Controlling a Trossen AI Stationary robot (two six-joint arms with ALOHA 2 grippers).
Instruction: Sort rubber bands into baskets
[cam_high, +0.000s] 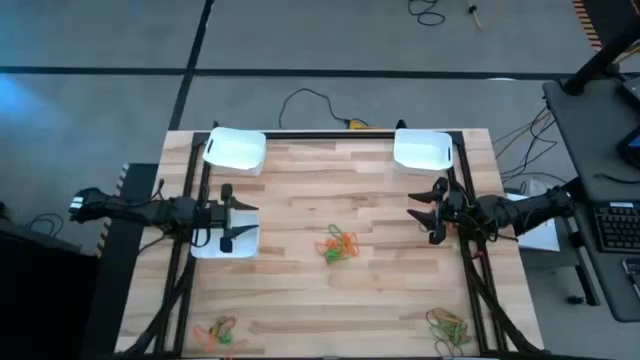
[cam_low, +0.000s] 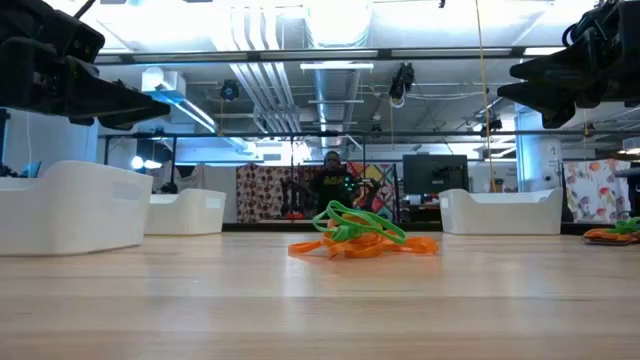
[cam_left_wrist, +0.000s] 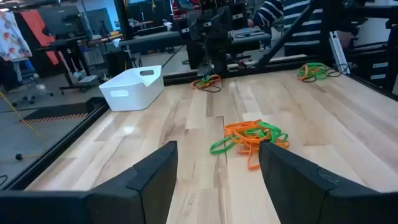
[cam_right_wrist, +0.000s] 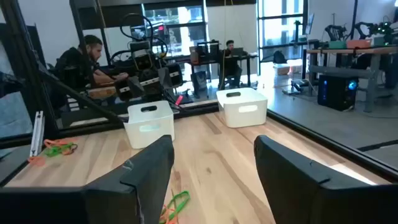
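Observation:
A heap of orange and green rubber bands lies at the table's middle, also seen as a rubber band heap in the left wrist view. Smaller heaps lie at the near left and near right. Three white baskets stand on the table: far left, far right and at the left edge. My left gripper hovers open over that left-edge basket, pointing at the middle heap. My right gripper hovers open at the right edge, facing it. Both hold nothing.
A few more bands lie on the table in front of the right arm. Black frame rails run along both table sides. A cable lies on the floor behind the table. People sit at desks beyond the table.

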